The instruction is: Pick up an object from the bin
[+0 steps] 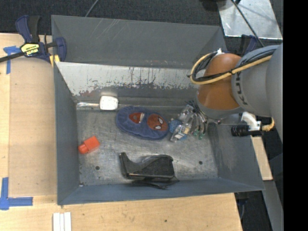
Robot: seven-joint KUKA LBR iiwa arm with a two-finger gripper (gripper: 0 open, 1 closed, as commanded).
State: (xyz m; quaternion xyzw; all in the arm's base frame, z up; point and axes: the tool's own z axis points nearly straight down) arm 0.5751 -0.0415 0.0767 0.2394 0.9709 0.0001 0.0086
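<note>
Seen from above and somewhat to one side. Nearest, along the front wall of the bin (144, 189): tape dispenser-like object, black and rigid, long side parallel to the wall. Behind it and well to the left, alone on bare floor: orange block (89, 145), small, slightly askew, well apart from everything else. Farther back, mid-floor: slipper (142, 122), blue, soft and oval, lying crosswise, with two red mask-like faces on its upper side, one left of centre and one toward the right end. Just beside that right end, on the right of the floor: gripper (188, 128), reaching in from the right and low in the bin, a tangle of metal and green parts with a small pale blue piece at its left edge. Slipper thus left of the jaws, not between them; touching or narrowly apart, cannot tell. Jaw state likewise impossible to tell, apart or together, lost in the clutter of the tip. Above and right of the gripper: orange dome of the wrist (219, 83), ringed by a yellow-and-black cable (204, 61), then the grey arm (260, 81) passing over the right rim. Farthest, at the foot of the back wall, left of centre: white block (109, 103), rounded, well apart from slipper and gripper alike.
</note>
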